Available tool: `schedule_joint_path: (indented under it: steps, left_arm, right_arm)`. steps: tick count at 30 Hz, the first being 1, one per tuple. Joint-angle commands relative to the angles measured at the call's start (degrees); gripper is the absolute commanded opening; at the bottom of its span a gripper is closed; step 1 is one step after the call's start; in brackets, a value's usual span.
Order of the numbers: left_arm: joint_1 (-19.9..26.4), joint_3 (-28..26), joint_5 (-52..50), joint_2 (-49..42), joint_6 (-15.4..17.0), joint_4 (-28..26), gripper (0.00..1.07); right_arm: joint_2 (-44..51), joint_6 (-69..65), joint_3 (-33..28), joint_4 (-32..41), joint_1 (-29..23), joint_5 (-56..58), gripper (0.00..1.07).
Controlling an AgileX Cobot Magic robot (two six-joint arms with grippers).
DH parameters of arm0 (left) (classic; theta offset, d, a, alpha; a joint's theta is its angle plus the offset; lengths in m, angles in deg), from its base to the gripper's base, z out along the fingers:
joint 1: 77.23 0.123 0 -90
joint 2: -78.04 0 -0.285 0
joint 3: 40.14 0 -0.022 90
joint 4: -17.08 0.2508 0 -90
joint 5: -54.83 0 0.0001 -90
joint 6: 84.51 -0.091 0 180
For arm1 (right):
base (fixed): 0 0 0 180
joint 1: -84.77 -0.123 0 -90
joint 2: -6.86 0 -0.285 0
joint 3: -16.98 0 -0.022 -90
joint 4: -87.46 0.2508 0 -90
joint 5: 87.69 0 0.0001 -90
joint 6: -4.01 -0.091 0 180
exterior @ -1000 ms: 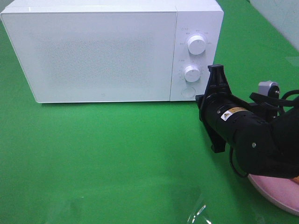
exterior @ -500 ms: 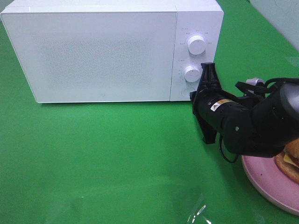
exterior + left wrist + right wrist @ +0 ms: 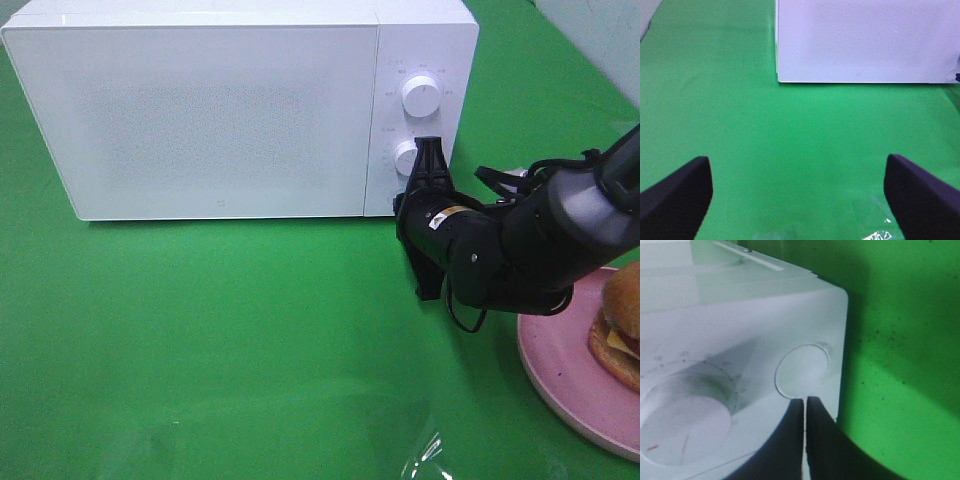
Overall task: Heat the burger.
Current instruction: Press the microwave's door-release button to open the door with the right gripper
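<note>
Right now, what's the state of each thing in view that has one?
microwave door, shut
right claw, shut, empty, tips at the edge of the round button
left claw, open, empty, over the green cloth
burger, on the pink plate, outside the microwave

White microwave (image 3: 220, 110), green cloth (image 3: 250, 340), pink plate (image 3: 562, 388), golden-brown burger (image 3: 625, 300).

Burger (image 3: 622, 325) on plate (image 3: 565, 392), front-right of microwave (image 3: 200, 110).
</note>
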Motion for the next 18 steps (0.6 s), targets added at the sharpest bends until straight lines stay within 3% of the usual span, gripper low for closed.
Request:
schedule_joint_path:
  steps: [1, 18]
  left_arm:
    - [0.2, 0.2, -0.6, -0.7, 0.1, -0.6, 0.85]
    - [0.2, 0.2, -0.6, -0.7, 0.1, -0.6, 0.85]
  right_arm:
    - [-0.4, -0.4, 1.2, -0.8, 0.4, 0.1, 0.00]
    - [-3.7, 0.1, 4.1, 3.5, 0.7, -4.9, 0.00]
